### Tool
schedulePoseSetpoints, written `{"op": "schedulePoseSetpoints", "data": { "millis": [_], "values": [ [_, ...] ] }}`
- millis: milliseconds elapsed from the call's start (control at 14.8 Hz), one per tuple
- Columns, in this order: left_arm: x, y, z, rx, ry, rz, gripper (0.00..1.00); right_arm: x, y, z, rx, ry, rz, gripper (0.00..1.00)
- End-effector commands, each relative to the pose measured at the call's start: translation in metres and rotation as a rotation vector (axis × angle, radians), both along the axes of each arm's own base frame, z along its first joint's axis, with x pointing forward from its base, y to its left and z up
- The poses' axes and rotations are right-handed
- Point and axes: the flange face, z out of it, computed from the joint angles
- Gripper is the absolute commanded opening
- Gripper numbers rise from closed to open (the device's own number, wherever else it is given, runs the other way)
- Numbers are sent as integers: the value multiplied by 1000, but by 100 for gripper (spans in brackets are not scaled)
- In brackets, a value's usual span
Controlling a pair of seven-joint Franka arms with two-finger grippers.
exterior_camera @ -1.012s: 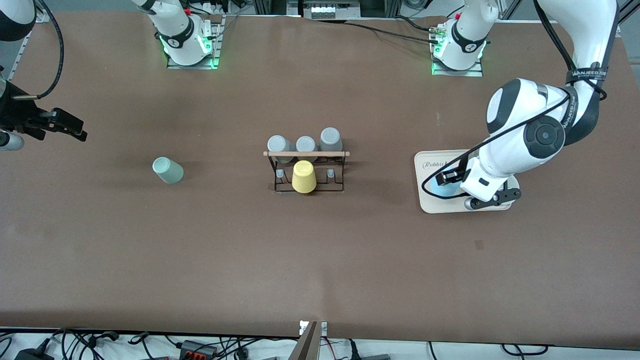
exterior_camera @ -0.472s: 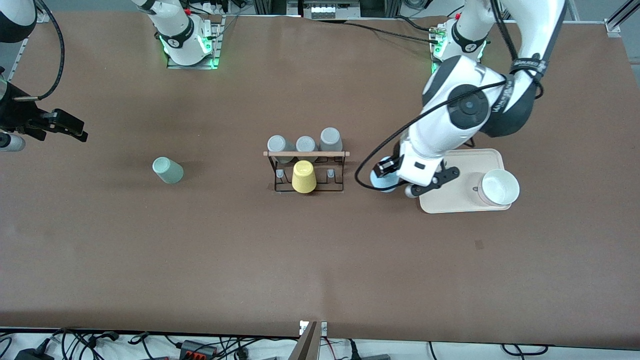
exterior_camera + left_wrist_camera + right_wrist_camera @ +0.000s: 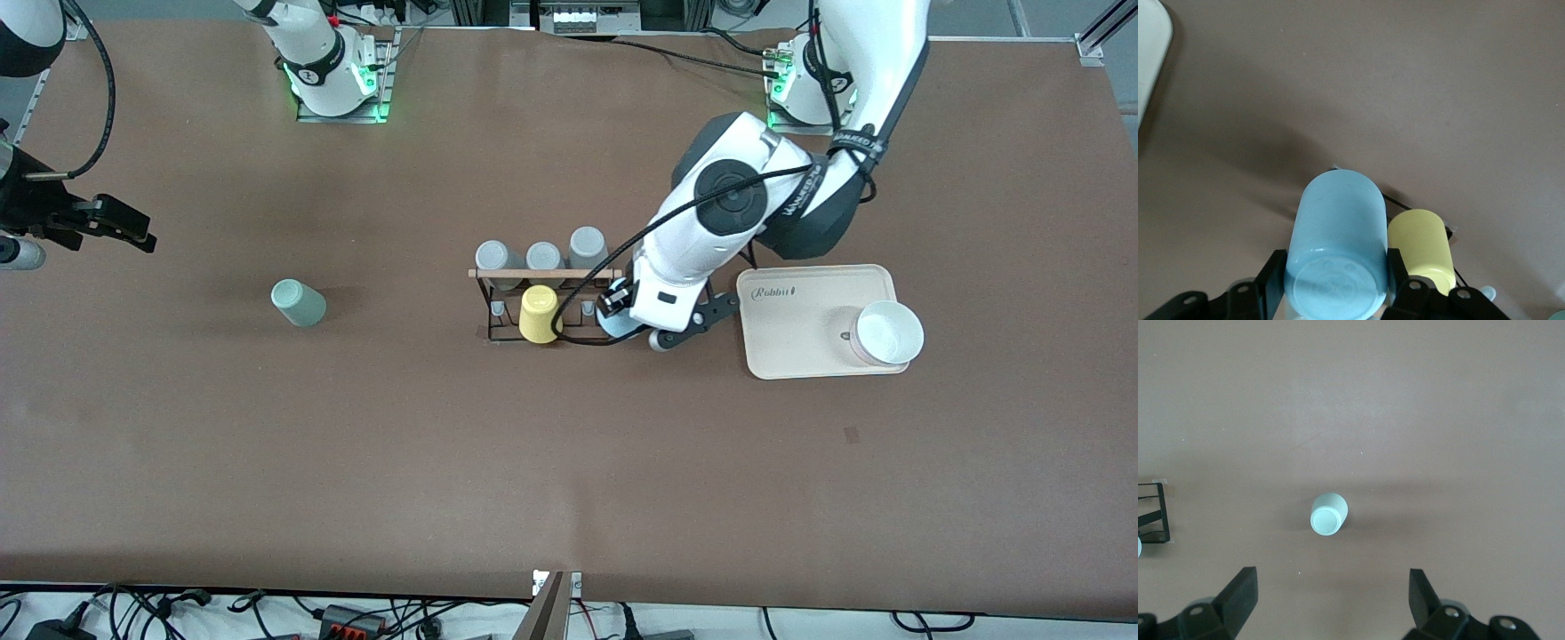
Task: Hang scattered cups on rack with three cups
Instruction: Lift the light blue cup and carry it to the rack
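The left claw (image 3: 1336,280), clamped on the light blue tapered cup (image 3: 1337,257), hangs over the black wire rack (image 3: 544,307) beside the yellow cup (image 3: 539,314), while the open right claw (image 3: 1331,597) waits nearest the mint-green cup (image 3: 298,302).

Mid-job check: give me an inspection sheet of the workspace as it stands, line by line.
Surface: brown table, no spills seen.
Job's things: light blue cup held over the rack's end toward the left arm; mint-green cup standing upside down on the table toward the right arm's end.
Clutter: yellow cup and three grey cups on the rack; cream tray carrying a white mug.
Grippers: left gripper shut on the light blue cup; right gripper open, waiting above the table, the mint-green cup in its wrist view.
Cables: black cable looped along the left arm's wrist, hanging close to the rack.
Surroundings: loose wires at the table edges.
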Motion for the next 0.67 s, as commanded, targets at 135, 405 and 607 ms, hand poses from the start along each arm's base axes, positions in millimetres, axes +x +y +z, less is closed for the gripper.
{"op": "schedulePoseSetpoints", "data": {
  "millis": [135, 405, 607],
  "values": [
    [-2, -31, -11, 21, 3, 19, 47, -3, -3, 1, -9, 1, 18, 100],
    [-8, -45, -44, 57, 24, -1, 47, -3, -4, 1, -9, 3, 16, 100],
    [-10, -50, -64, 81, 23, 0, 47, -3, -5, 0, -9, 4, 14, 100]
  ]
}}
